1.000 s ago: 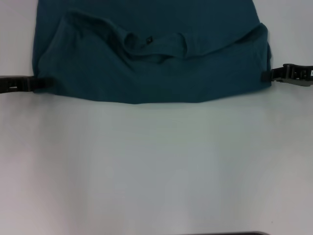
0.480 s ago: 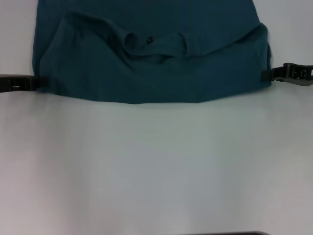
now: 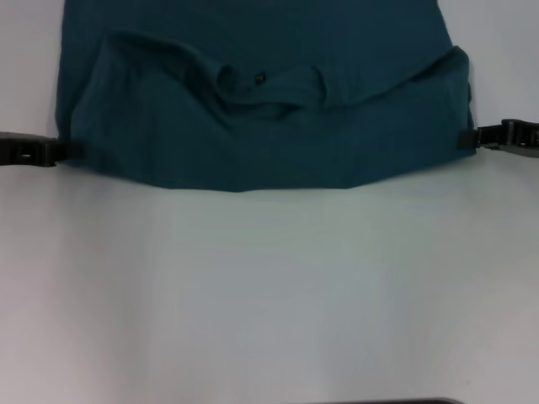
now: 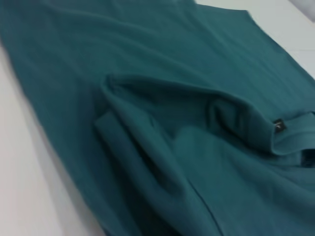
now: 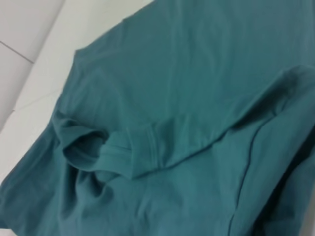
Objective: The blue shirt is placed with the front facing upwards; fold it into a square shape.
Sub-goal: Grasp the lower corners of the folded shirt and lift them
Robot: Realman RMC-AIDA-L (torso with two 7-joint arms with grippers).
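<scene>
The blue shirt [image 3: 261, 109] lay folded at twelve o'clock on the white table [image 3: 269, 286], collar [image 3: 269, 84] and black neck label [image 3: 258, 78] uppermost. My left gripper [image 3: 63, 151] pinched its nine-o'clock edge; my right gripper [image 3: 467, 139] pinched its three-o'clock edge, both low over the table.

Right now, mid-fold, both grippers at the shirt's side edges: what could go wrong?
1. The blue shirt sags between the left gripper and right gripper; its near edge bows, so the fold may land crooked.
2. The collar is bunched and could crease in.
</scene>
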